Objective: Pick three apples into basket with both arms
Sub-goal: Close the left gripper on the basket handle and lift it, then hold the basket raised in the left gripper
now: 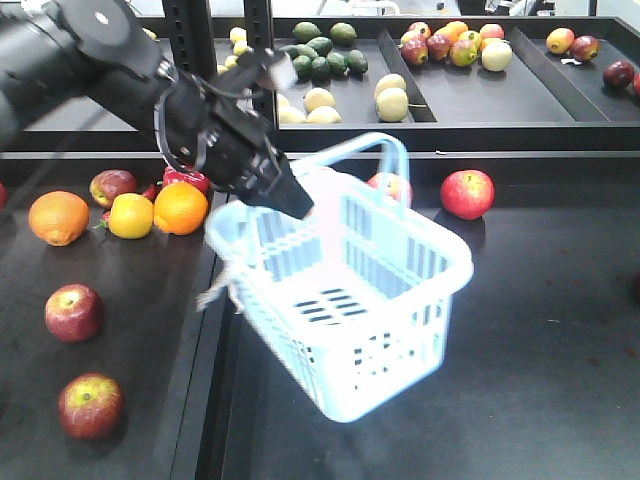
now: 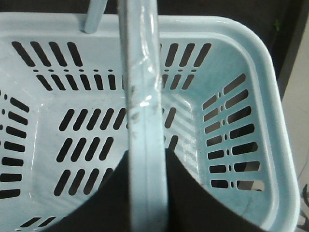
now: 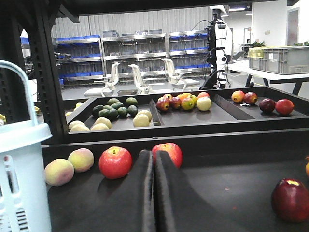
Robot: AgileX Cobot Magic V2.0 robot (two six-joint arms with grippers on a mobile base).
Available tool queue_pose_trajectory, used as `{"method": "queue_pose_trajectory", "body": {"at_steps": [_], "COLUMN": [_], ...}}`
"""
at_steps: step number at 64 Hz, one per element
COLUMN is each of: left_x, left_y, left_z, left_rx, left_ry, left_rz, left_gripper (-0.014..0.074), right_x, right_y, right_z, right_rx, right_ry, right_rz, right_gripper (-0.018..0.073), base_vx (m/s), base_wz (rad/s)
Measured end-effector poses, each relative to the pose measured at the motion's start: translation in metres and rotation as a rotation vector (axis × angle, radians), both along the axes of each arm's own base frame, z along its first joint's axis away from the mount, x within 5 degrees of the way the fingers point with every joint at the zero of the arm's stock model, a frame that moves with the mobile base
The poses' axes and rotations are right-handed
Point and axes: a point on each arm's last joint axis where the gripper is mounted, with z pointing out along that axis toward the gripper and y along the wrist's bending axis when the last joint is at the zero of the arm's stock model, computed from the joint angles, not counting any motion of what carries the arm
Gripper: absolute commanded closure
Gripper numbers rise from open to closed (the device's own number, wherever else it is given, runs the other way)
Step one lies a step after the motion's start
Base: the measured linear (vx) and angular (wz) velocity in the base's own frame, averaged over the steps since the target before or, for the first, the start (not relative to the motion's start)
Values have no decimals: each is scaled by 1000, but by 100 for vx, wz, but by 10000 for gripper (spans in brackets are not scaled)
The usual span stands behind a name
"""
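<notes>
My left hand (image 1: 290,197) is clamped on one hoop handle (image 2: 145,96) of the basket (image 1: 410,320). The basket hangs tilted at the centre of the front view, over the black table (image 1: 540,350). It is pale blue-white plastic, with rows of slots in its sides and floor and a thick rolled rim. There is nothing inside it. Its second handle (image 1: 385,150) stands up at 12 o'clock. A scrap of clear plastic (image 1: 215,292) dangles from the rim at 9 o'clock. I cannot tell whether the lowest corner touches the table. In the left wrist view the handle runs from 12 to 6 o'clock, gripped between my dark fingers (image 2: 193,203) at the bottom.

An apple (image 1: 75,312), dark red with yellowish streaks, lies at 9 o'clock from the basket, well apart. A second apple (image 1: 90,405) lies at 8 o'clock, and a third apple (image 1: 467,193) sits at 1 o'clock. Oranges (image 1: 180,207) lie at 10 o'clock.

My right hand (image 3: 154,157) is pressed closed, holding nothing, low over the table. In its view the basket's edge is at 9 o'clock and a dark apple (image 3: 291,199) is at 4 o'clock.
</notes>
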Motion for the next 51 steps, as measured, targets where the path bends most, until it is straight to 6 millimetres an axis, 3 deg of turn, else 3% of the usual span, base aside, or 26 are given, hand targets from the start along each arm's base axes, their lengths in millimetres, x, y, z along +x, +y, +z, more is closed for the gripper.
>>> {"method": "queue_pose_trajectory", "body": {"at_steps": [15,34,41,51], "left_x": [-21,-61,-76,-93], "left_y": [14,32,40,47], "left_z": [34,79,81,65], "left_rx": [-26,-96,-90,-44], "left_ry": [100,104,119,170], "left_rz": [244,370,392,400], "left_gripper": [605,605,605,605], "right_x": [0,0,0,0], "right_y": [0,0,0,0], "right_z": [0,0,0,0], "right_rx": [0,0,0,0], "right_ry": [0,0,0,0], "right_rz": [0,0,0,0], "right_gripper": [564,564,564,564], "base_vx": [0,0,0,0], "base_wz": [0,0,0,0]}}
